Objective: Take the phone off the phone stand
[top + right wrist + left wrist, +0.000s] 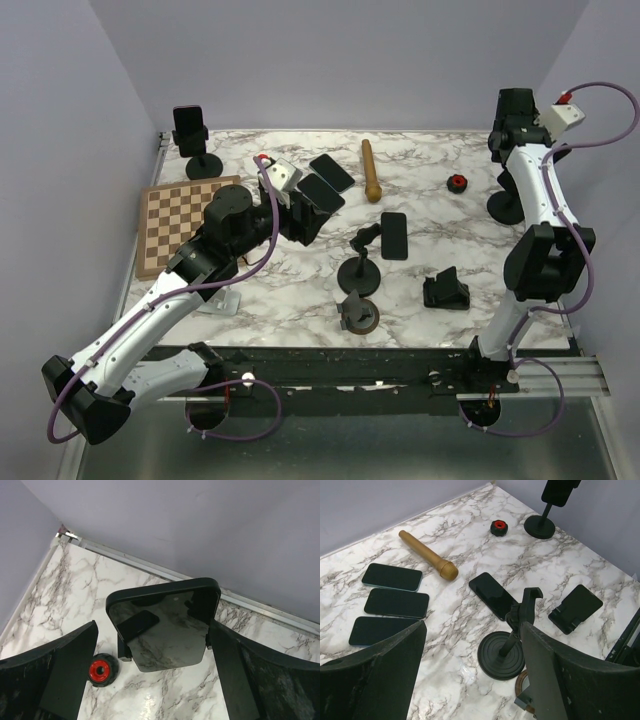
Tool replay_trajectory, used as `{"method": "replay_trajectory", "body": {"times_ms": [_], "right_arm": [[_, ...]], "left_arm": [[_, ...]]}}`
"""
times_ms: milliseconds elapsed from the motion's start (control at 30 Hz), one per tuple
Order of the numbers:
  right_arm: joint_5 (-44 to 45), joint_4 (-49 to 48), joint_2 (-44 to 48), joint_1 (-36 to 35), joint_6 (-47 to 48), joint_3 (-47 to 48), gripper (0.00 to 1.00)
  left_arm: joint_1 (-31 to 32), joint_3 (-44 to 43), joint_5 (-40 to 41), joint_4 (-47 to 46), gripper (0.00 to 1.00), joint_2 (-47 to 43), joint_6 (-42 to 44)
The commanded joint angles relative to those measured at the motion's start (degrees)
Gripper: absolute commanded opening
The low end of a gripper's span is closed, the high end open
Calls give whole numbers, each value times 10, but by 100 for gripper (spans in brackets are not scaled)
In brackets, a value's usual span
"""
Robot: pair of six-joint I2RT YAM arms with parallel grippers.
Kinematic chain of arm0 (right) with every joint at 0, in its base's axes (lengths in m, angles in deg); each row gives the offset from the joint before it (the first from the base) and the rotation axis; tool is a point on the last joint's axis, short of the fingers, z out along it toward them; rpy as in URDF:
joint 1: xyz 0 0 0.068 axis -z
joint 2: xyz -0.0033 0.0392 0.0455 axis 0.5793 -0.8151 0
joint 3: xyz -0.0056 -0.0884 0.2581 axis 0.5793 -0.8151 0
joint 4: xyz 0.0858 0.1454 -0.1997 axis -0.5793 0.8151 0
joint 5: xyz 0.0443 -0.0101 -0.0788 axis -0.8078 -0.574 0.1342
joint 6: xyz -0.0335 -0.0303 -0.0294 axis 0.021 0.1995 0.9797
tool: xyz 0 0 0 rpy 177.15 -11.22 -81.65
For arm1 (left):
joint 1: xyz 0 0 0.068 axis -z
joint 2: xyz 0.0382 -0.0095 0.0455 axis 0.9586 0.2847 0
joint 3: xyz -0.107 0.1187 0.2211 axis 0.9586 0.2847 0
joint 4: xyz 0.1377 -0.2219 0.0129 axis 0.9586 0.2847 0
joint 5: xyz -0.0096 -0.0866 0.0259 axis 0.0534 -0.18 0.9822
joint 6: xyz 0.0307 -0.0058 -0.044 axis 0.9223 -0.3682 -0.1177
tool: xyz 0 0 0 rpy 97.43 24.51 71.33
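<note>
In the right wrist view a black phone [165,625] stands held in a phone stand, its clamp [124,647] showing behind its left edge. My right gripper [155,680] is open, with one finger on each side of the phone; the right finger [250,675] is close to its edge and the left finger [55,670] is apart. In the top view this gripper [510,130] hangs over the stand's round base [505,207] at the back right. My left gripper [472,680] is open and empty above the middle of the table [300,215].
A second stand with a phone [192,135] is at the back left. An empty stand [360,262] is mid-table, with loose phones [394,235] [332,172]. A wooden pestle [371,170], red knob [457,183], chessboard [170,225] and folding stand [445,290] lie around.
</note>
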Motion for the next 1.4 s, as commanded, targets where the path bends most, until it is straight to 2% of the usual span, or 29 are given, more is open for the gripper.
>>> {"method": "replay_trajectory", "body": {"times_ms": [0, 233, 467, 600, 700, 900, 1233, 1367], "right_arm": [[7, -8, 21, 9, 13, -38, 100], [-7, -33, 43, 17, 35, -59, 100], [-69, -66, 29, 49, 69, -64, 100], [-91, -75, 25, 55, 86, -65, 95], [-108, -87, 31, 55, 104, -71, 85], [-148, -123, 53, 55, 139, -110, 51], [-234, -146, 127, 55, 183, -170, 3], [-272, -148, 158, 53, 198, -191, 1]], "left_arm": [[3, -3, -14, -9, 84, -2, -5], [3, -3, -18, -10, 84, 4, -7], [3, -2, -18, -10, 84, 4, -5], [3, -2, -17, -10, 84, 4, -5], [3, -2, -19, -11, 84, 6, -5], [3, -2, -21, -11, 84, 8, -6], [3, -2, -22, -11, 84, 13, -7], [3, -3, -25, -10, 84, 17, -8]]}}
